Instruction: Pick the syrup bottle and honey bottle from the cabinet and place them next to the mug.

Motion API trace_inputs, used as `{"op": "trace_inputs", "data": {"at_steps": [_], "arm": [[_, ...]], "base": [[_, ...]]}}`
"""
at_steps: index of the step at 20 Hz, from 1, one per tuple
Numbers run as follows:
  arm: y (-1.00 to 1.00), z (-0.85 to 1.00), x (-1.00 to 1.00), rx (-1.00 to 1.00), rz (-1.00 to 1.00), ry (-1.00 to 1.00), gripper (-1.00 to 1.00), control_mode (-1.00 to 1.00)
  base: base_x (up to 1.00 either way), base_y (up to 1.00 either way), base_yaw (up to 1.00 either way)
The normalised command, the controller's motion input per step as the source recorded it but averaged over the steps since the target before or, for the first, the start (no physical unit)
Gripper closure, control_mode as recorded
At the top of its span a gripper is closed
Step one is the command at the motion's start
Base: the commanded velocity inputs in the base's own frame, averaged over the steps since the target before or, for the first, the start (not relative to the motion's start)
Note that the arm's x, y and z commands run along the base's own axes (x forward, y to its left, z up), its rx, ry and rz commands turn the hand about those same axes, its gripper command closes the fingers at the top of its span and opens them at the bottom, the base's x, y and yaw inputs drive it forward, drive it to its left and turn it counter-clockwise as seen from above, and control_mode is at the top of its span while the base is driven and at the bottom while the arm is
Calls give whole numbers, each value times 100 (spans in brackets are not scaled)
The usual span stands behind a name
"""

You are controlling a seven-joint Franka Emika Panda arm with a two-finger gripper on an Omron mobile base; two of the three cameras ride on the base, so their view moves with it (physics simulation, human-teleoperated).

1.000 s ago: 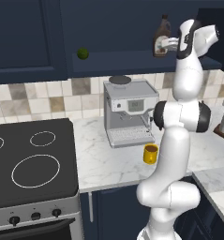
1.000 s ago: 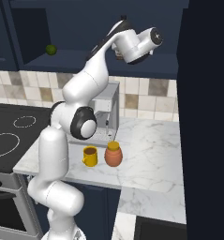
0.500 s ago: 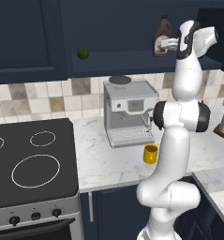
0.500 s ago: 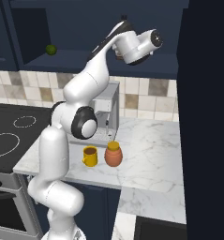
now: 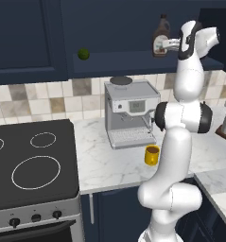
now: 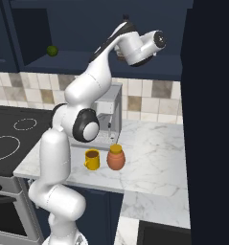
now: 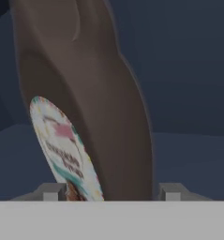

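The pincer [image 5: 166,45] is up in the cabinet [image 5: 114,33] shelf with a finger [image 7: 50,192] on each side of the syrup bottle [image 7: 85,108]. In the hand view both tips sit right against the sides of the brown body, so it looks like it's pinching the bottle, though I can't be sure the grip is fully tight. The bottle stands upright on the shelf, pale label facing out towards 7 o'clock in the hand view.

From the left base view, a small green lime [image 5: 83,54] sits on the same shelf, well off at 9 o'clock from the bottle.

Down on the marble desk [image 6: 154,162], the honey bottle [image 6: 116,157] is already standing with its lid on, just beside the yellow mug [image 6: 92,159], at the mug's 3 o'clock in the right base view. The mug has a dark inside; can't tell if anything's in it. Behind them is the coffee machine [image 5: 132,113], and the stove [image 5: 29,165] is off to the left.
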Motion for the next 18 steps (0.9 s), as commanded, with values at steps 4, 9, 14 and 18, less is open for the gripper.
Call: {"op": "trace_inputs", "data": {"at_steps": [4, 9, 14, 18], "arm": [[0, 0, 0, 0, 0, 0, 100, -100], [0, 0, 0, 0, 0, 0, 100, -100], [2, 0, -10, 0, 0, 0, 100, -100], [13, 0, -34, 0, 0, 0, 100, -100]], "base": [[0, 0, 0], [0, 0, 0], [0, 0, 0], [0, 0, 0]]}}
